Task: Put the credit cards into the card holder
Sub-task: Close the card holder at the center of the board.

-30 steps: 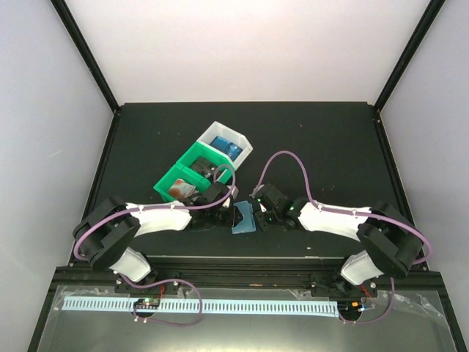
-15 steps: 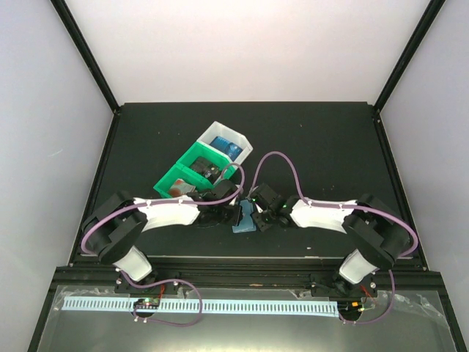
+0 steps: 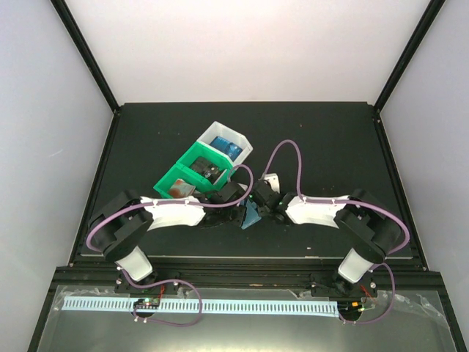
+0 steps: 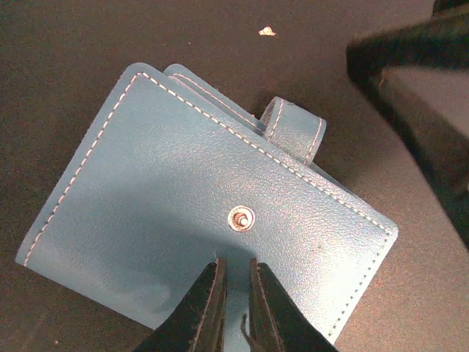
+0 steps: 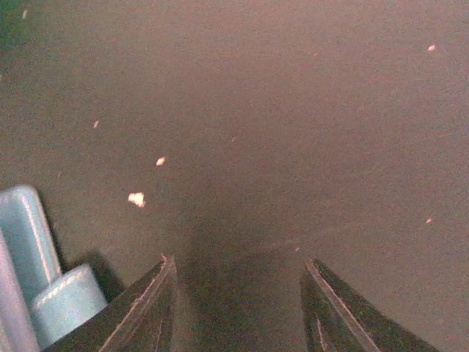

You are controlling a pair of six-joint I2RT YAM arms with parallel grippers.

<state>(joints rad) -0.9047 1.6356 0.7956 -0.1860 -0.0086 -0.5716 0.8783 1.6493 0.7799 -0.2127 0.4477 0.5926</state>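
The teal card holder (image 4: 198, 205) is folded shut, with its snap stud up and its tab (image 4: 293, 128) at the far edge. In the top view it (image 3: 251, 213) lies at an angle between the two grippers. My left gripper (image 4: 234, 262) is nearly shut over its upper face, with teal showing in the narrow gap; it also shows in the top view (image 3: 236, 213). My right gripper (image 5: 238, 260) is open over bare mat, with the holder's tab (image 5: 51, 312) just to its left. The credit cards lie in bins: blue (image 3: 227, 147), black (image 3: 208, 171), red-and-white (image 3: 178, 190).
A white bin (image 3: 243, 139) and two green bins (image 3: 192, 156) stand in a diagonal row just behind the left gripper. A black part of the other arm (image 4: 425, 88) fills the upper right of the left wrist view. Crumbs (image 5: 136, 198) dot the black mat.
The right gripper has moved toward the back; the left has hardly moved. The card holder lay flat on the mat a second ago; it still does, but is now turned, under the left gripper.
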